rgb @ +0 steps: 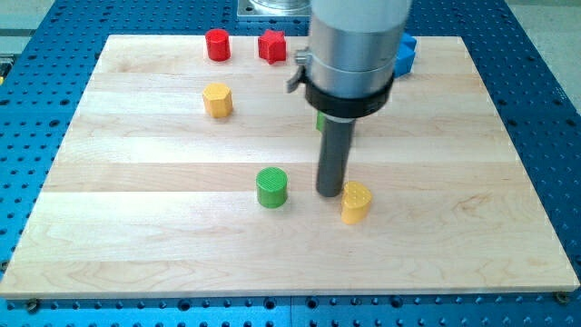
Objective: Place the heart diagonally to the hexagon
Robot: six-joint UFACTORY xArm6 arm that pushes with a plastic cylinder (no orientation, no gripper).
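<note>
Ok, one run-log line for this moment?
my tip: touching yellow heart block, its upper left | yellow hexagon block: far upper left | heart placement: pending

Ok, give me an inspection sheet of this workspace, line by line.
Surface: wooden board, flat, on a blue perforated base.
Job's things: yellow heart at lower centre; yellow hexagon at the view's upper left, far apart.
Clutter: green cylinder; red cylinder; red block, shape unclear; blue block and another green block, the latter mostly hidden by the arm.
Tool: my tip is just left of the heart; contact cannot be told.
Cables: nothing seen.
Surroundings: metal mount at the view's top.
</note>
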